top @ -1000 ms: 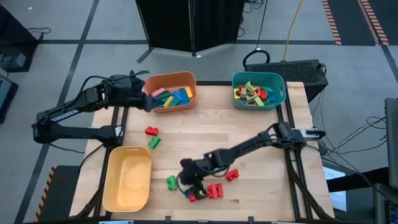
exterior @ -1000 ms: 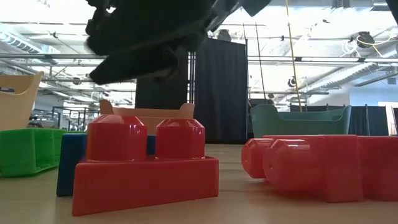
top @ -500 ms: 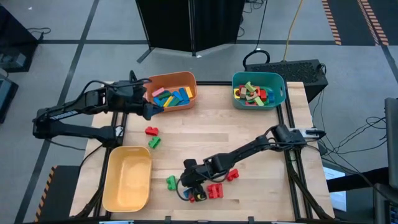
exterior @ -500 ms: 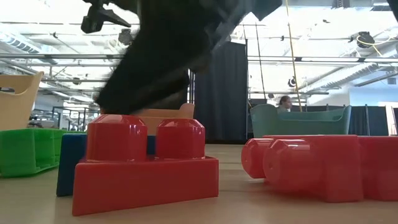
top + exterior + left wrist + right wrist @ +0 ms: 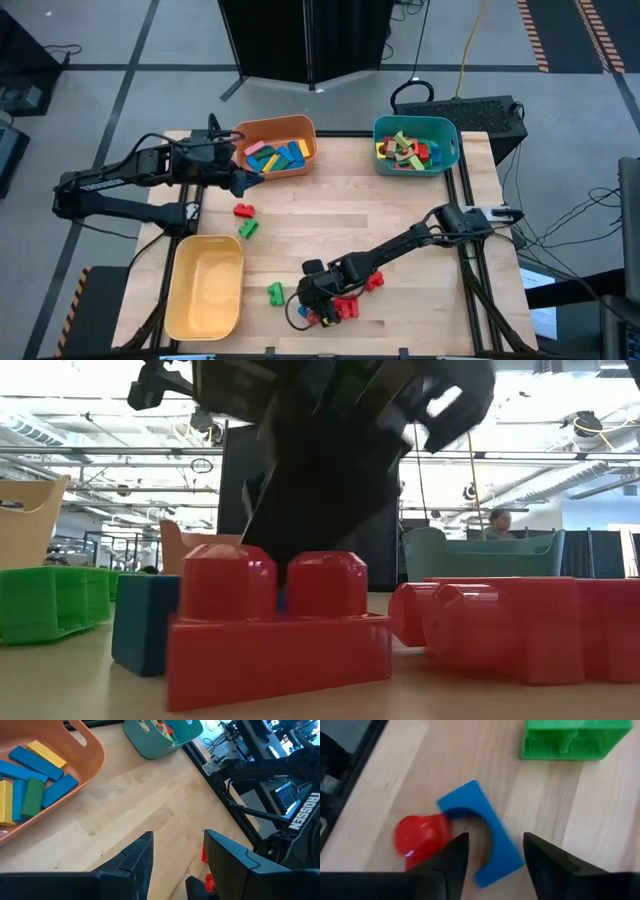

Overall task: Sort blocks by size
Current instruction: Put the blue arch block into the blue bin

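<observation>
My right gripper (image 5: 314,304) is down on the table near the front edge, over a cluster of blocks. In the right wrist view it (image 5: 492,862) stands open, with the end of a blue arch (image 5: 481,831) between its fingers; a red studded brick (image 5: 419,838) touches the arch and a green block (image 5: 575,740) lies beyond. The low view shows the red brick (image 5: 275,630), a blue block (image 5: 145,622) and more red blocks (image 5: 510,625). My left gripper (image 5: 243,180) hovers open and holds nothing beside the orange bin (image 5: 240,140).
A red block (image 5: 243,211) and a green block (image 5: 248,229) lie left of centre, another green one (image 5: 275,293) near the front. The orange bin holds blue, yellow and green bars. A teal bin (image 5: 452,140) with mixed blocks stands back right, a yellow bin (image 5: 176,290) front left.
My right gripper has come lower and nearer the front edge, onto the blue arch, and its fingers have narrowed. The red brick has shifted sideways. The left gripper has drifted slightly away from the orange bin.
</observation>
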`<control>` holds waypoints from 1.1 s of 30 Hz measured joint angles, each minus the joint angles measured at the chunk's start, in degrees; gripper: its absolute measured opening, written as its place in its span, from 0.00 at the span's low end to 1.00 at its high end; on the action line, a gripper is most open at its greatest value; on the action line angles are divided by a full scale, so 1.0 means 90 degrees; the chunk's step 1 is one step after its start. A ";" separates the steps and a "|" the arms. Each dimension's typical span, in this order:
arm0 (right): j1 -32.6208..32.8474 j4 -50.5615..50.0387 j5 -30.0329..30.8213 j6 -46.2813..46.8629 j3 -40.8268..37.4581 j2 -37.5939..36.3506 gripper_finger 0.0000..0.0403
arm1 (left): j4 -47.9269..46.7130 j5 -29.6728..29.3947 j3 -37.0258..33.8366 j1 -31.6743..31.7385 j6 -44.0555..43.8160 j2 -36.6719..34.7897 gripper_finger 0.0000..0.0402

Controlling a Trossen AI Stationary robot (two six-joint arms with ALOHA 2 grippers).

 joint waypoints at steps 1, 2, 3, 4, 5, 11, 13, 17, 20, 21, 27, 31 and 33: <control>-0.0004 0.0003 0.0002 0.0052 0.0000 0.0025 0.41 | 0.0004 -0.0010 0.0000 -0.0010 0.0000 0.0000 0.43; -0.0004 -0.0068 0.0003 0.0092 -0.0003 0.0040 0.38 | 0.0002 -0.0022 -0.0002 -0.0015 -0.0002 0.0002 0.43; -0.0004 -0.0096 0.0006 0.0132 -0.0010 0.0040 0.35 | 0.0004 -0.0022 -0.0002 -0.0015 0.0000 0.0002 0.43; -0.0016 -0.0067 0.0003 0.0165 -0.0009 0.0038 0.32 | 0.0004 -0.0022 -0.0002 -0.0015 0.0000 0.0002 0.43; -0.0019 -0.0046 0.0007 0.0188 -0.0004 0.0030 0.29 | 0.0004 -0.0022 -0.0002 -0.0015 0.0004 0.0002 0.43; -0.0091 -0.0066 0.0035 0.0583 -0.0002 0.0025 0.19 | 0.0002 -0.0025 -0.0002 -0.0015 0.0071 0.0002 0.43; -0.0108 -0.0059 0.0132 0.0727 -0.0002 0.0025 0.19 | 0.0002 -0.0025 -0.0002 -0.0015 0.0105 0.0002 0.43; -0.0172 -0.0065 0.0240 0.1024 -0.0002 0.0023 0.22 | 0.0000 -0.0025 -0.0002 -0.0015 0.0145 0.0002 0.43; -0.0219 -0.0125 0.0536 0.1293 -0.0002 0.0012 0.22 | -0.0003 -0.0024 -0.0002 -0.0015 0.0228 0.0002 0.43; -0.0242 -0.0169 0.0621 0.1353 -0.0002 -0.0002 0.21 | 0.0000 -0.0024 -0.0002 -0.0015 0.0230 0.0002 0.43; -0.0403 -0.0334 0.0686 0.1508 -0.0002 -0.0217 0.21 | -0.0003 -0.0021 -0.0002 -0.0015 0.0399 0.0002 0.43; -0.0531 -0.0839 0.1069 0.1383 -0.0002 -0.0504 0.21 | -0.0032 -0.0015 -0.0002 -0.0015 0.0444 0.0000 0.43; -0.0628 -0.1179 0.1219 0.1253 -0.0002 -0.0680 0.21 | -0.0046 -0.0012 -0.0002 -0.0015 0.0457 0.0000 0.43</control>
